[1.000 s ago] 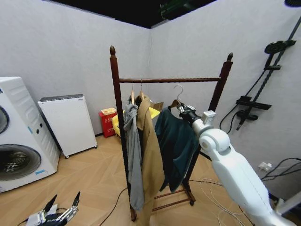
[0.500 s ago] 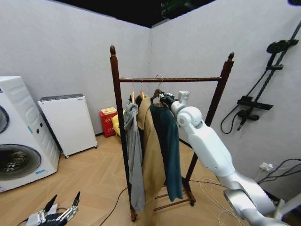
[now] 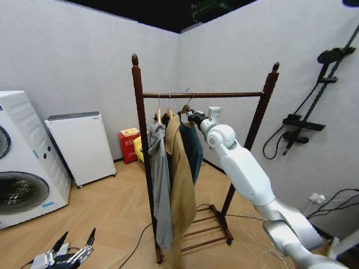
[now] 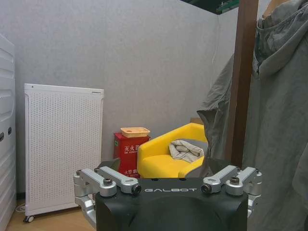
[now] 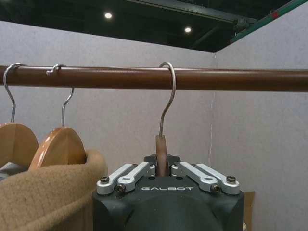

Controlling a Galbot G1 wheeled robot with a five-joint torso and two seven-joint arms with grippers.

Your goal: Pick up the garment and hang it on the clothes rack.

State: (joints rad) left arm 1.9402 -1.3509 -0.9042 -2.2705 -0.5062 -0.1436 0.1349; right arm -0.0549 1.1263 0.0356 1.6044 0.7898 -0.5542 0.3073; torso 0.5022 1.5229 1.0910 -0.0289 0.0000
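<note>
Right gripper (image 5: 162,171) raised at the clothes rack (image 3: 136,112), fingers clamped on the wooden hanger (image 5: 161,154) neck. Hanger's metal hook (image 5: 167,96) directly above the gripper, looped over the rack's top bar (image 5: 231,79). The garment (image 3: 193,147) hangs just below the gripper, beside the tan coat (image 3: 180,185). Left gripper (image 4: 168,185) parked low near the floor, fingers spread open, holding nothing.

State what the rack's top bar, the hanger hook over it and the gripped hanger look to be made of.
Top bar: dark reddish-brown wood, smooth, slightly glossy, judging by its sheen. Hook: thin bright metal wire, silvery and reflective. Hanger in the right gripper: lighter brown wood, apparently varnished; just a narrow part shows.
</note>
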